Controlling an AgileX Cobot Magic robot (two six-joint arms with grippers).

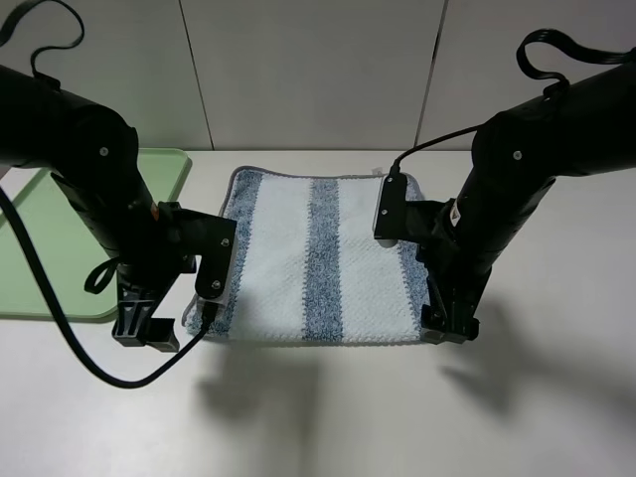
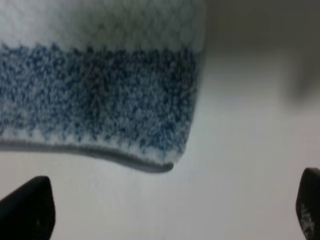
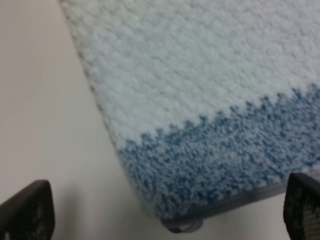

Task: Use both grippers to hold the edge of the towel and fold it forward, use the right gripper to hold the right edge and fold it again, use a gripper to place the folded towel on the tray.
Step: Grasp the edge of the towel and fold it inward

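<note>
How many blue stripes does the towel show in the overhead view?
3 on the towel: one along its left edge, partly behind the left arm; one down the middle; one along the right edge, mostly hidden by the right arm.

Free bench in front of towel, between the arms. Near corners flanked by left claw and right claw, jaws spread wide. Direct passage from towel to tray blocked by left arm.
</note>
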